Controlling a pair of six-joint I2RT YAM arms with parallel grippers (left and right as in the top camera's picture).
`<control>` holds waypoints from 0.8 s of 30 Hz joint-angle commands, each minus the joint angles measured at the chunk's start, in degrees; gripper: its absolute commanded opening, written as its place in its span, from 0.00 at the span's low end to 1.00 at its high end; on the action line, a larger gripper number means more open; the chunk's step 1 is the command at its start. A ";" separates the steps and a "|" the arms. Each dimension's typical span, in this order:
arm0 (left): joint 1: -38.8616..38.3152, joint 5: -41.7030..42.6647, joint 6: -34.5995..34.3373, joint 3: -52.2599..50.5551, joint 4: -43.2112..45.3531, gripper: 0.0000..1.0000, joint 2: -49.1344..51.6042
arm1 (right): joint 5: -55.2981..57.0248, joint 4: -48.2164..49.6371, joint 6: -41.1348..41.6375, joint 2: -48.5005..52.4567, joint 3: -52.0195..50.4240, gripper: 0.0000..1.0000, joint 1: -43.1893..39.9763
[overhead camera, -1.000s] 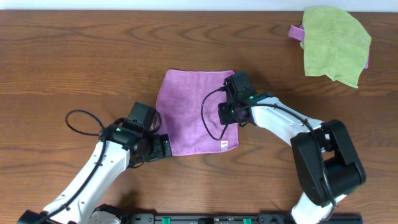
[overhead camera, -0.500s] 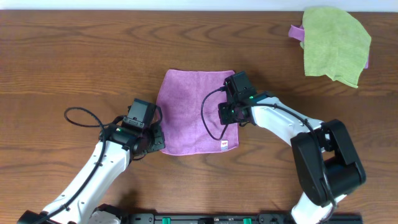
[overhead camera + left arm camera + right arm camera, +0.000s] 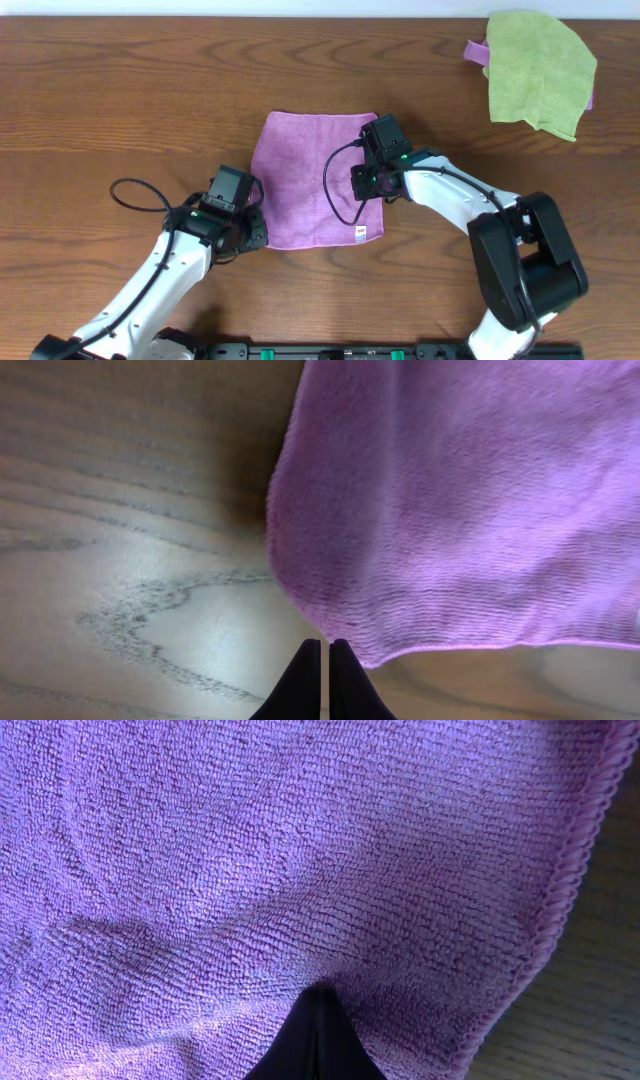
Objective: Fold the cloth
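Observation:
The purple cloth (image 3: pixel 305 190) lies spread flat on the wooden table (image 3: pixel 150 100), near its middle. My left gripper (image 3: pixel 257 236) is at the cloth's front-left corner. In the left wrist view its dark fingers (image 3: pixel 328 648) are pinched together at the rounded corner of the cloth (image 3: pixel 450 490), whose hem meets the fingertips. My right gripper (image 3: pixel 368 175) is shut and stands on the cloth's right part. In the right wrist view its tip (image 3: pixel 318 995) presses a dimple into the terry (image 3: pixel 300 850), just inside the right hem.
A lime-green cloth (image 3: pixel 538 70) lies at the back right corner of the table, with a bit of purple fabric (image 3: pixel 477 50) showing from under it. A black cable (image 3: pixel 135 195) loops beside my left arm.
My left gripper was open just in front of the cloth's corner a second ago. It has since shut at that corner and shifted slightly. The right arm has not moved.

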 commanded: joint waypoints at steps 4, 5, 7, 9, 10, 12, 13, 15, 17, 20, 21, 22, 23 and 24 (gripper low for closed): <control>-0.24 -1.05 -1.29 -4.87 3.52 0.06 -0.35 | 3.41 -1.92 -0.70 3.08 -2.86 0.01 0.35; -0.24 -1.11 -1.25 -4.87 4.48 0.06 -0.35 | 3.39 -1.92 -0.70 3.08 -2.86 0.01 0.37; -0.22 -1.07 -1.03 -4.87 6.84 0.06 -0.35 | 3.39 -1.95 -0.70 3.08 -2.86 0.01 0.37; -0.22 -1.07 -1.03 -4.87 8.83 0.06 -0.35 | 3.39 -1.95 -0.70 3.08 -2.86 0.01 0.37; -0.24 -1.07 -1.01 -4.87 9.53 0.06 -0.22 | 3.39 -1.95 -0.70 3.08 -2.86 0.01 0.37; -0.24 -0.94 -0.79 -4.87 10.86 0.06 1.05 | 3.39 -1.95 -0.70 3.08 -2.86 0.01 0.37; -0.22 -0.57 -0.81 -4.87 11.04 0.06 1.81 | 3.39 -1.95 -0.70 3.08 -2.86 0.01 0.37; -0.22 0.83 -0.79 -4.87 11.63 0.06 3.85 | 3.39 -1.95 -0.70 3.08 -2.86 0.01 0.37; -0.24 1.97 -0.79 -4.85 12.13 0.06 5.35 | 3.39 -1.97 -0.68 3.08 -2.86 0.01 0.37; -0.24 2.43 -0.66 -4.85 12.15 0.06 5.62 | 3.39 -1.97 -0.68 3.08 -2.86 0.01 0.37; -0.24 2.21 -0.44 -4.85 12.22 0.06 5.64 | 3.39 -1.95 -0.68 3.08 -2.86 0.01 0.37; -0.24 1.49 -0.15 -4.85 12.39 0.06 5.64 | 3.39 -1.95 -0.68 3.08 -2.86 0.01 0.37; -0.22 1.16 0.57 -4.85 12.94 0.06 5.64 | 3.39 -1.95 -0.66 3.08 -2.86 0.01 0.37; -0.22 0.85 0.70 -4.85 13.40 0.06 5.70 | 3.39 -1.95 -0.68 3.08 -2.89 0.01 0.37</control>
